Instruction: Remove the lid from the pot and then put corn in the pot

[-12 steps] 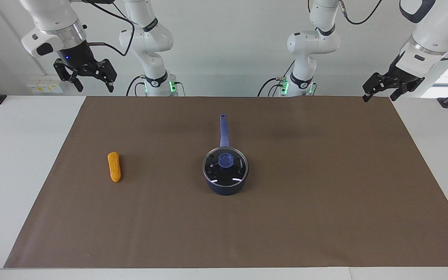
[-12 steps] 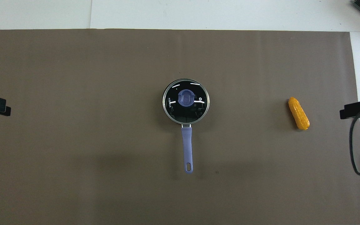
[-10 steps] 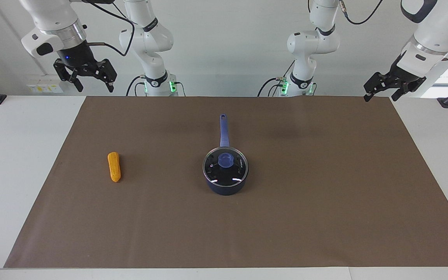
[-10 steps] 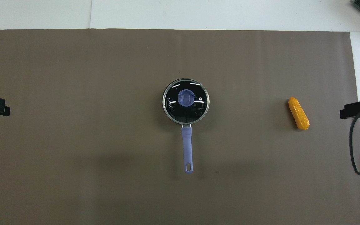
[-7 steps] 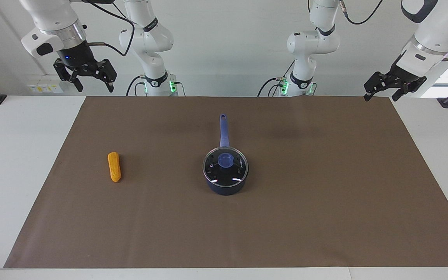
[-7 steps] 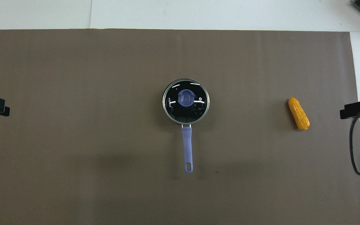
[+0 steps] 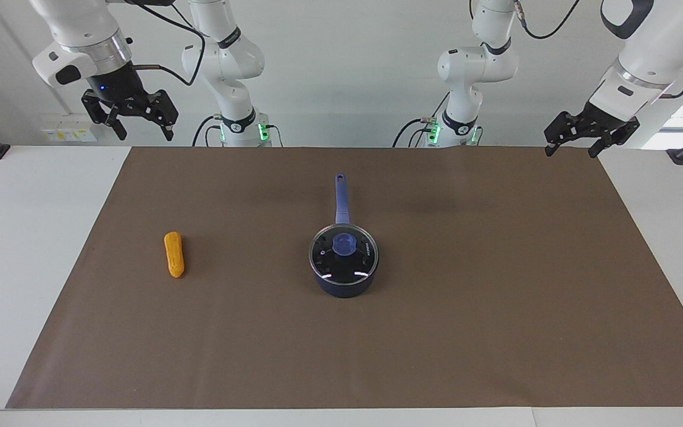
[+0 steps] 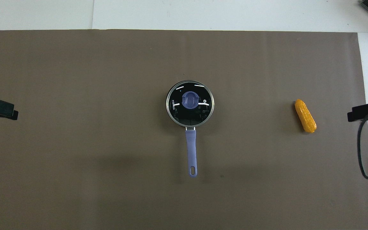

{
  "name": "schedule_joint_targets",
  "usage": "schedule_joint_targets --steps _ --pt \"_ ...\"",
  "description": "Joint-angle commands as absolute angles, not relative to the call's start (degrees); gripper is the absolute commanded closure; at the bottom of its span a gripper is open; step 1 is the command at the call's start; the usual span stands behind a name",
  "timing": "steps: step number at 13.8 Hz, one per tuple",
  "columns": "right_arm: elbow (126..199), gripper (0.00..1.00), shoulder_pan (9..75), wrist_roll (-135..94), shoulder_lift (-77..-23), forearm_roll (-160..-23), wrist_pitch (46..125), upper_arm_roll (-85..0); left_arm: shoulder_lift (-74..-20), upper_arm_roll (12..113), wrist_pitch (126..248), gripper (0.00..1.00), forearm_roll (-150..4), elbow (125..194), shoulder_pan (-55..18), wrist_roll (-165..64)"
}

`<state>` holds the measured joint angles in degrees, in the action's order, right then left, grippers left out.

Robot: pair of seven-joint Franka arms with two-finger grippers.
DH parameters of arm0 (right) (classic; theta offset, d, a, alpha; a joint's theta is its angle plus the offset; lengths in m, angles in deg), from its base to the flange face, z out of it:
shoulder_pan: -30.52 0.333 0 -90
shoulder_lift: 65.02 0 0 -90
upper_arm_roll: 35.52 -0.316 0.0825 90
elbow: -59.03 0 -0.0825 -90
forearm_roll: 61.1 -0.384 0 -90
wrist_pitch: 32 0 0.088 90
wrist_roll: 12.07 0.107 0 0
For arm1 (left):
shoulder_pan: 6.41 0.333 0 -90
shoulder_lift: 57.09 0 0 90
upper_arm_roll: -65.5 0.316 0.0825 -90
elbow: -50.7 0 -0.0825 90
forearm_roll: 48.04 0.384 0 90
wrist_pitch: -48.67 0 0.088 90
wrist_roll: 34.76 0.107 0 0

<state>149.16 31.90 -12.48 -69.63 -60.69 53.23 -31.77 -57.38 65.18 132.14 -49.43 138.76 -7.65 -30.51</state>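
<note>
The dark blue pot point(image 7: 344, 286) stands in the middle of the brown mat, its long handle point(image 8: 191, 147) pointing toward the robots. The glass lid point(image 7: 354, 262) with the blue knob point(image 7: 344, 243) sits on the pot and also shows in the overhead view point(image 8: 200, 113). The orange-yellow corn point(image 7: 174, 254) lies on the mat toward the right arm's end point(image 8: 304, 115). My left gripper point(image 7: 571, 151) is open and empty, raised over the mat's edge at the left arm's end. My right gripper point(image 7: 144, 134) is open and empty, raised at the right arm's end, well above the corn.
The brown mat point(image 7: 495, 308) covers most of the white table point(image 7: 15, 249). A black cable point(image 8: 361, 150) hangs by the right gripper. Nothing else lies on the mat.
My left gripper has shifted a little inward over the mat, toward the pot. The right gripper, the pot, the lid and the corn have not moved.
</note>
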Motion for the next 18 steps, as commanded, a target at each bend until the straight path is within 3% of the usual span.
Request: schedule_joint_targets --steps 1,18 --pt "150.5 0.00 31.5 -14.0 -70.8 -60.7 53.1 -31.8 -56.0 65.8 133.8 0.00 -49.4 138.8 -10.6 -30.3" --pt "150.0 0.00 30.9 -14.3 -70.6 -60.1 52.3 -31.3 -46.1 65.8 146.9 0.00 -49.8 140.5 -23.1 -44.3"
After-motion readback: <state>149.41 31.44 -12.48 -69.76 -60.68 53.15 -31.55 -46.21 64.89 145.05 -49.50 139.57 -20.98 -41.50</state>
